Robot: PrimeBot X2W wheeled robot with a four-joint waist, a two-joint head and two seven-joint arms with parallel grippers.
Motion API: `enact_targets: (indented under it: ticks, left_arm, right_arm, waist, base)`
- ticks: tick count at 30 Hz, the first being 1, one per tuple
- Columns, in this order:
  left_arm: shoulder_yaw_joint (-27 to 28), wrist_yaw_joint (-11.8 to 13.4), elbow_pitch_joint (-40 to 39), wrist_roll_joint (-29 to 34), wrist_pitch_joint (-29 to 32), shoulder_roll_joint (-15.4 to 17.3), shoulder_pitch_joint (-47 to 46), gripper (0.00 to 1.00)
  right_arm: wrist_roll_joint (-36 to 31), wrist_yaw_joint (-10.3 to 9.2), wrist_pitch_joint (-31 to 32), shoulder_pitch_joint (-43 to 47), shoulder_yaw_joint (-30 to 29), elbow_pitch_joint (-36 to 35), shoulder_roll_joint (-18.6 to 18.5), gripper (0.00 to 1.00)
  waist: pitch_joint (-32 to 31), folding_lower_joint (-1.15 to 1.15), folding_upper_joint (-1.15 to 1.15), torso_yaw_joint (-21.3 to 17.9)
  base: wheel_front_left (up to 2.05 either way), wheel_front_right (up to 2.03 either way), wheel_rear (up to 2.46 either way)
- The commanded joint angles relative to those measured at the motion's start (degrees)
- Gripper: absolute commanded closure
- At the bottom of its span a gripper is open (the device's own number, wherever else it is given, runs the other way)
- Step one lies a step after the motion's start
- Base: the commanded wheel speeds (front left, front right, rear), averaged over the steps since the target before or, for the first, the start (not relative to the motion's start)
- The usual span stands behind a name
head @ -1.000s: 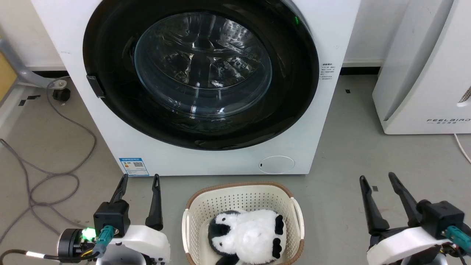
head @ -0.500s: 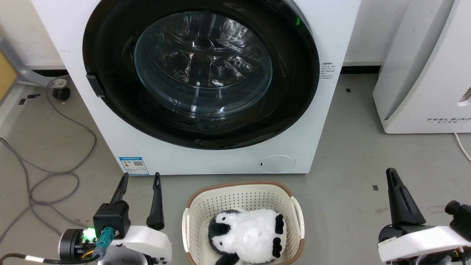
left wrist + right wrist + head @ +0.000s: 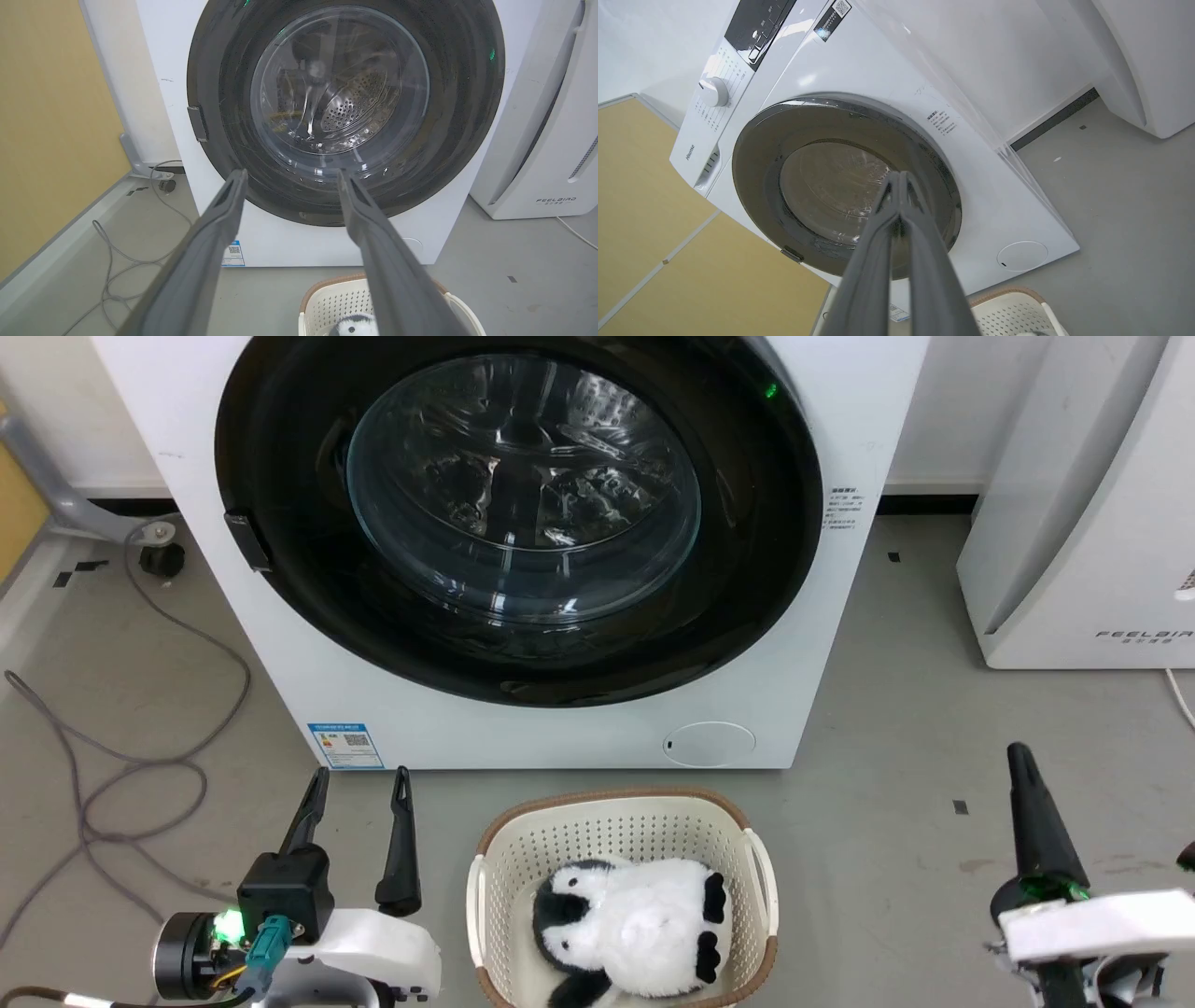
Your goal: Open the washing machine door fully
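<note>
The door [image 3: 518, 513] fills the upper middle of the frame, apparently shut flush. The left gripper [image 3: 361, 775], lower left, stands apart; the right gripper [image 3: 1019, 765], lower right, is pressed together, empty. A finger should probably hook the handle [image 3: 247, 541] at the door's left edge, then pull along the hinge arc.

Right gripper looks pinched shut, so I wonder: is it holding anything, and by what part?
Nothing: the right gripper is shut on air, short of the door; the left gripper is open, empty.
</note>
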Motion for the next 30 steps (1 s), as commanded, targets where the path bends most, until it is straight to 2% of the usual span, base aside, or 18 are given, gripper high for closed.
enact_targets:
  ticks: [1,13,30]
  left_arm:
    - [-0.10,0.30,-0.16,-0.33,-0.67,0.02,-0.84,0.00]
    - [-0.59,0.93,-0.58,-0.74,-2.10,0.02,-2.53,0.00]
    - [-1.78,1.73,-1.68,-1.21,-4.02,0.02,-6.60,0.00]
  right_arm:
    - [3.14,0.03,0.50,-1.56,-0.66,0.72,0.01,1.00]
    - [14.41,0.04,5.21,-10.61,-5.48,8.40,-0.43,1.00]
    - [23.06,0.04,7.52,-28.59,-7.81,20.72,-5.83,1.00]
  waist:
    - [0.29,0.00,0.00,0.16]
    - [3.26,0.00,0.00,1.43]
    - [10.28,0.00,0.00,4.24]
  base:
    - [0.00,0.00,0.00]
    - [0.00,0.00,0.00]
    - [0.00,0.00,0.00]
